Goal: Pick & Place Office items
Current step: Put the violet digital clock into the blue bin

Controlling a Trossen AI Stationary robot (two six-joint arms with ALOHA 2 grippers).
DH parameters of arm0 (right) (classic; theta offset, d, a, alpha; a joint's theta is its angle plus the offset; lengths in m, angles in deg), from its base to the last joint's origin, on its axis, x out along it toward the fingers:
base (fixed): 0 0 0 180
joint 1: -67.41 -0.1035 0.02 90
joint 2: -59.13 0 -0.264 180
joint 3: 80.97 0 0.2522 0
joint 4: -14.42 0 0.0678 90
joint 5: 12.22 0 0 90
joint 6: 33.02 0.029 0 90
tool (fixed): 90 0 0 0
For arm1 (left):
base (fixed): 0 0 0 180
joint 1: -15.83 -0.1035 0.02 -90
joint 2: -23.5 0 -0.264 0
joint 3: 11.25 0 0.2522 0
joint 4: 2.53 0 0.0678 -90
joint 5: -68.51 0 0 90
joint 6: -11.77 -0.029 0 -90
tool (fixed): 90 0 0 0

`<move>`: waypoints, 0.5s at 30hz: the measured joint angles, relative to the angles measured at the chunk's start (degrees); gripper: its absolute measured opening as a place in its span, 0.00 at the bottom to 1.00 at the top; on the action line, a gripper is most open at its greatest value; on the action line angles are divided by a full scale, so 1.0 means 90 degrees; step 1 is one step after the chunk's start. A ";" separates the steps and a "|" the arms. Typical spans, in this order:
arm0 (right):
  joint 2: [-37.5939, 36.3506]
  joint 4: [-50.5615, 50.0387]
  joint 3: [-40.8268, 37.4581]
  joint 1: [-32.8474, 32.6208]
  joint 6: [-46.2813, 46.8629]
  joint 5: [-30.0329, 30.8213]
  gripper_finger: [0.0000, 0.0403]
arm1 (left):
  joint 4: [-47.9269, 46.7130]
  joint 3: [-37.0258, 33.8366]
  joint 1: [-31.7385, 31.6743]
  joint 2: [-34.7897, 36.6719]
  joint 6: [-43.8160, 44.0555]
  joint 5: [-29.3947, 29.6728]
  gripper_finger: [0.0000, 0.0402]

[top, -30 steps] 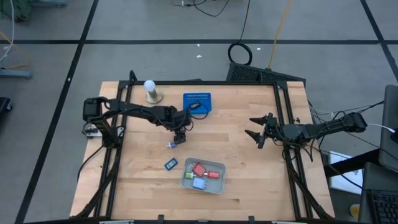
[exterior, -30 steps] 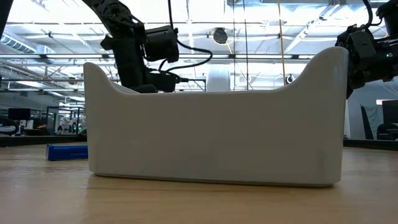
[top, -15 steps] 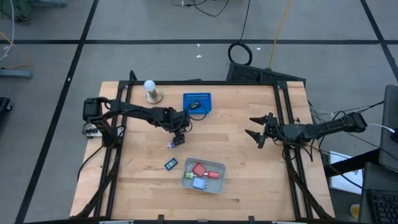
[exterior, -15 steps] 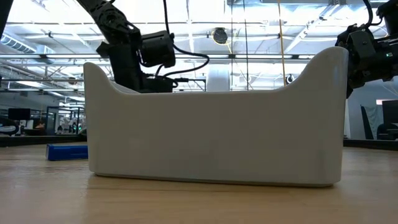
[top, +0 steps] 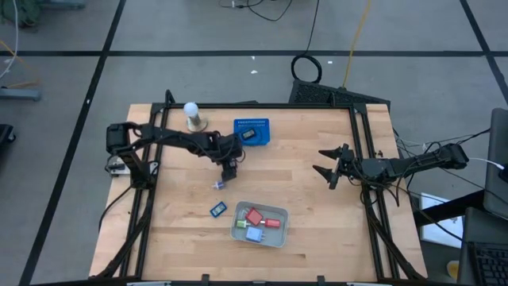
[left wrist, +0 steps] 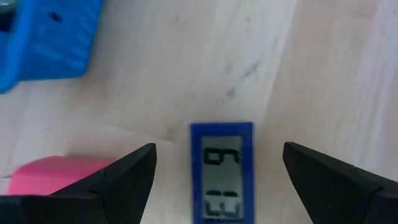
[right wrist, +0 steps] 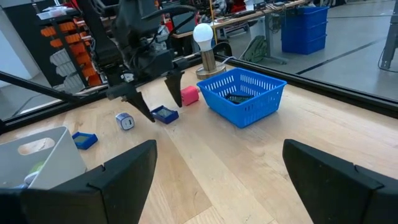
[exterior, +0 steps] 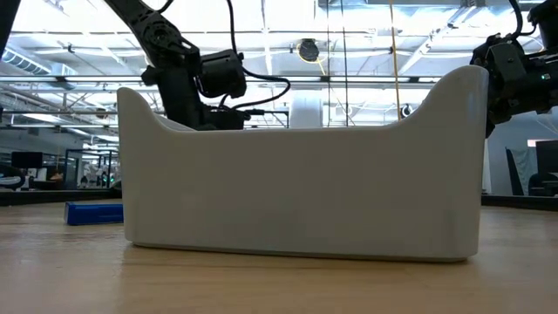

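Note:
My left gripper (top: 229,168) (left wrist: 219,149) is open and hangs over the table's middle, between the blue perforated basket (top: 252,133) and the white tray (top: 259,226). A blue block with a small number display (left wrist: 222,171) lies flat on the wood between its fingers, untouched. A pink block (left wrist: 56,175) lies beside it. A small white-and-blue cube (top: 217,185) and another blue block (top: 218,210) rest on the table nearer the tray. Red, green and blue pieces lie in the tray. My right gripper (top: 319,160) (right wrist: 219,146) waits open near the right edge.
The white ball on its round stand (top: 191,116) is at the far left; the basket holds a dark item. In the low view the tray's white wall (exterior: 301,174) fills most of the picture, with a blue block (exterior: 94,212) beside it. Bare wood lies between tray and right gripper.
My left gripper has shifted slightly toward the table's far edge, staying open above the blocks. Nothing on the table has moved.

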 joint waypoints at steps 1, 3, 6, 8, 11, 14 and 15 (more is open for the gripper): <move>0.0002 0.0000 0.0000 0.0001 0.0000 0.0002 0.84 | 0.0006 0.0000 -0.0034 0.0000 -0.0003 -0.0001 0.88; 0.0002 0.0000 0.0000 0.0000 0.0000 0.0002 0.84 | 0.0008 0.0000 -0.0082 0.0000 -0.0025 0.0005 0.88; 0.0001 0.0000 0.0000 0.0000 0.0002 0.0002 0.84 | 0.0011 0.0000 -0.0072 0.0000 -0.0050 -0.0020 0.88; 0.0002 0.0000 0.0000 0.0000 0.0000 0.0005 0.84 | 0.0015 0.0000 -0.0055 0.0000 -0.0053 -0.0060 0.88; 0.0002 0.0002 0.0000 0.0002 0.0002 0.0005 0.84 | 0.0079 0.0000 -0.0027 0.0000 -0.0051 -0.0155 0.88; 0.0001 0.0002 0.0001 0.0002 0.0002 0.0007 0.84 | 0.0269 -0.0076 -0.0019 0.0000 -0.0039 -0.0159 0.88; 0.0000 0.0002 0.0001 0.0000 0.0002 0.0007 0.84 | 0.0320 -0.0142 -0.0019 0.0000 0.0016 -0.0166 0.88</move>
